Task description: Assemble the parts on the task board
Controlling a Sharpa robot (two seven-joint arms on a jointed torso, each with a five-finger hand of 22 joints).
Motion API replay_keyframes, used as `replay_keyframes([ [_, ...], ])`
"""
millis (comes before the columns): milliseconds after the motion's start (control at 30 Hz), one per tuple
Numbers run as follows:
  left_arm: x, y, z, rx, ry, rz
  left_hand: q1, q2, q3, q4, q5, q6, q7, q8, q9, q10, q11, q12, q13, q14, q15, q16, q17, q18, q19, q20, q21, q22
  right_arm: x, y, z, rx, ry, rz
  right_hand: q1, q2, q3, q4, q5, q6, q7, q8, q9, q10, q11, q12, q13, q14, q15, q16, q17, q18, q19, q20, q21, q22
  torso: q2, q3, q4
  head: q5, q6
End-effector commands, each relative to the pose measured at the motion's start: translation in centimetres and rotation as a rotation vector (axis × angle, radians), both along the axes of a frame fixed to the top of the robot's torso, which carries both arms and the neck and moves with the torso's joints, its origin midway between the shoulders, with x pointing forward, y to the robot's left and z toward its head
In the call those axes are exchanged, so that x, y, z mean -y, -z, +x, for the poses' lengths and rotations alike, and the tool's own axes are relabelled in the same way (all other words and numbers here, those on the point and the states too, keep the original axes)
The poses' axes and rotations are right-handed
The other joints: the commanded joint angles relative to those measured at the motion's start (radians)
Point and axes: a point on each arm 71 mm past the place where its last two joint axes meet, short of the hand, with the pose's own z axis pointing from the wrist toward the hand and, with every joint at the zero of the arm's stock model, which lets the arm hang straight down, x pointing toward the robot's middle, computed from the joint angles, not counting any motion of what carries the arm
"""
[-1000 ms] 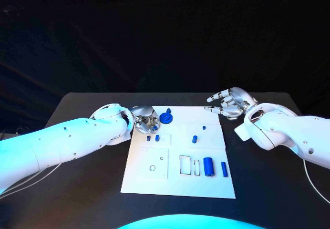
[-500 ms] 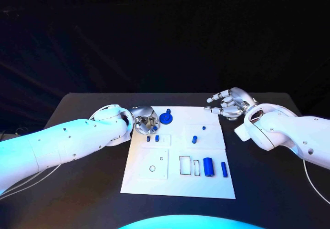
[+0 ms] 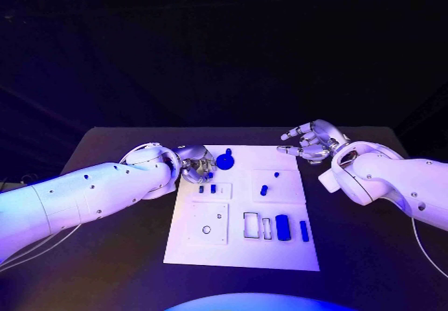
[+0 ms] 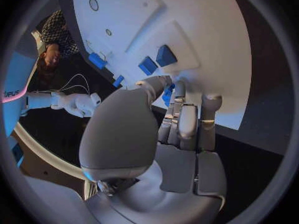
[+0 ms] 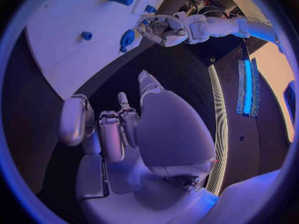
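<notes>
Left hand [image 3: 196, 163] sits at the far left corner of the white task board [image 3: 241, 249], fingers [image 4: 179, 115] curled in beside a blue round part [image 3: 225, 161]. The head view shows the part just beside the hand; the left wrist view shows blue partly hidden behind the fingers, so cannot tell if it is actually gripped or only touched. Right hand [image 3: 313, 142] hovers off the board's far right corner over the black surface [image 3: 122, 233], fingers apart, holding nothing. On the board: two small blue pegs [image 3: 207, 188] near the left hand, one blue peg [image 3: 264, 190] mid-board, a thick blue cylinder [image 3: 282, 227] and a thin blue bar [image 3: 304, 230] side by side near the right edge, next to empty rectangular slots [image 3: 253, 224].
</notes>
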Motion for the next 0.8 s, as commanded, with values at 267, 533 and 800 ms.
replay_keyframes([
  [267, -0.8, 0.0, 0.0, 0.005, -0.005, 0.023, 0.016, -0.002, -0.077, 0.028, 0.004, -0.121, -0.027, -0.057, -0.051, 0.004, -0.009, -0.022, 0.012, -0.004, -0.008, 0.007, 0.001, -0.003, 0.002, -0.006, -0.014, -0.005, 0.1, 0.1, 0.0, 0.001, -0.004, -0.003, 0.0, 0.006, 0.006, 0.0, 0.005, 0.012, 0.0, -0.001, -0.002, -0.048, 0.0, -0.047, 0.054, 0.068, -0.005, -0.022, 0.121, 0.025, -0.027, 0.001, -0.049, -0.019, 0.0, -0.0005, -0.0001, -0.003, 0.0],
  [533, -2.4, -0.7, 0.3, 0.007, -0.038, -0.011, 0.03, 0.004, -0.096, 0.035, 0.004, -0.104, -0.024, -0.055, -0.05, -0.005, -0.005, -0.032, 0.013, -0.018, -0.006, -0.001, -0.023, 0.001, -0.015, -0.005, -0.03, -0.025, 0.5, 0.1, 0.2, 0.019, -0.005, -0.022, 0.037, 0.0, 0.046, 0.0, 0.003, 0.016, -0.011, 0.017, -0.004, -0.392, -0.015, -0.598, -0.495, 0.024, -0.02, -0.119, -0.032, 0.059, -0.102, -0.012, -0.259, -0.145, -0.002, -0.0012, 0.0011, -0.004, 0.004],
  [800, -5.7, -2.1, 1.1, -0.051, -0.177, -0.237, 0.083, 0.01, -0.049, 0.035, 0.005, 0.029, 0.031, 0.001, -0.036, -0.058, 0.027, -0.078, 0.005, -0.134, 0.02, -0.08, -0.223, 0.031, -0.141, 0.013, -0.136, -0.152, 0.0, 0.2, 0.3, 0.071, -0.123, -0.182, 0.136, -0.086, 0.265, -0.009, -0.004, 0.049, 0.006, 0.045, -0.007, -0.391, 0.002, -1.045, -0.91, 0.004, -0.006, -0.207, -0.144, 0.071, -0.121, -0.008, -0.376, -0.203, -0.001, -0.0008, -0.0009, -0.016, 0.015],
])
